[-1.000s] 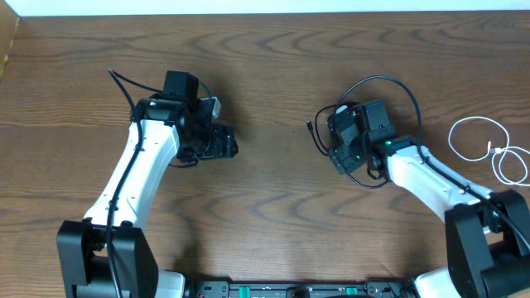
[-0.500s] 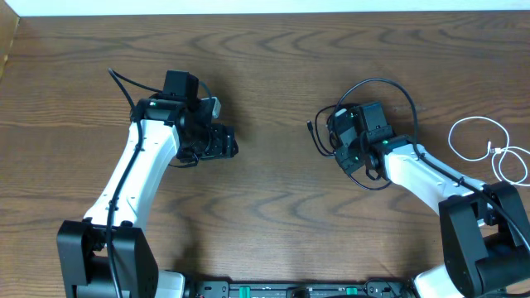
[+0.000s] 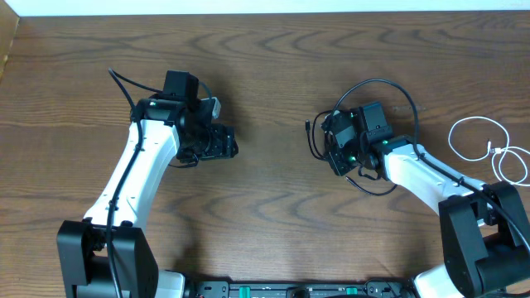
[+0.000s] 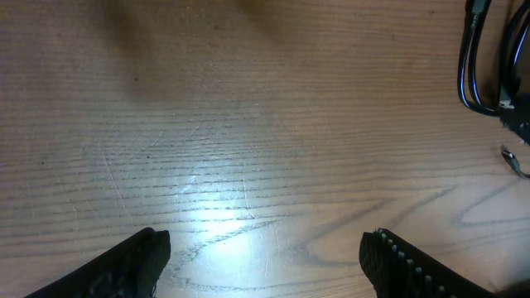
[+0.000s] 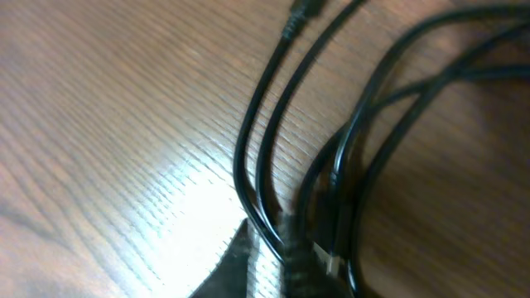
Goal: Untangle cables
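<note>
- Shifted over the last second: only the right gripper (image 3: 338, 151), nudged a little leftward and turned slightly, dragging the loops of the black cable (image 5: 244, 124) along; nothing else displaced.
- Far to the left of the right gripper: left gripper (image 3: 225, 142), parked in the same spot, fingers (image 4: 137, 261) spread wide with only table (image 4: 248, 124) between them; no part in the work yet.
- Just left of the right gripper: plug (image 3: 308, 126) of the black cable, barely moved, with two strands curving back toward the fingertips.
- At the right gripper itself: fingers met at the bottom middle of the wrist view, with several blurred black strands running in between, so judged closed on the black cable; remaining loops draped above, behind and below.
- Well to the right of the right gripper: white cable (image 3: 493, 151), lying in loose loops of its own, apart from the black one and untouched.
- Judged from this: black and white already separated; only a small pull so far, with the black loops shifted rather than opened. Straightening likely calls for a longer drag, or help from the idle left gripper.
</note>
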